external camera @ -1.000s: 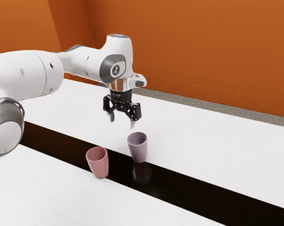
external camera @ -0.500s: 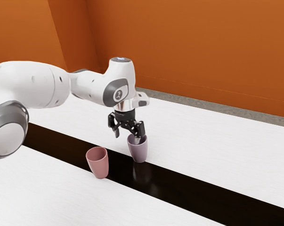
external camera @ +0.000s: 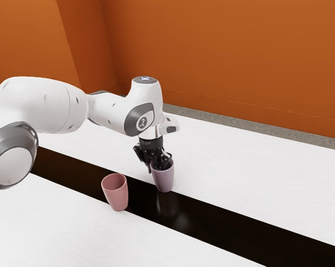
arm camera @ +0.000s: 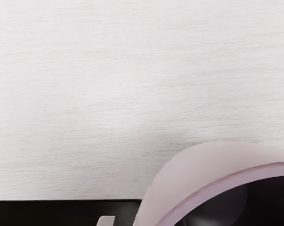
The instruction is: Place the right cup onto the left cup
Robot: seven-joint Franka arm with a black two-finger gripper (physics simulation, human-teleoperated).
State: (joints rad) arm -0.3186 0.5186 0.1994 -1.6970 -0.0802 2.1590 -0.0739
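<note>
The mauve, tapered, smooth-walled cup (external camera: 164, 180) stood upright directly beneath the black two-finger gripper (external camera: 155, 168), its long axis vertical, its near wall between the jaws. They looked parted: one finger (arm camera: 106, 221) hung outside, just clear of the wall, so closing across the rim seemed next. The dusty-pink tapered cup (external camera: 116, 194), presumably the one to stack onto, waited toward the exterior view's left. The inner fingertip was hard to make out inside the mauve cup, whose rim the wrist view cut off.
</note>
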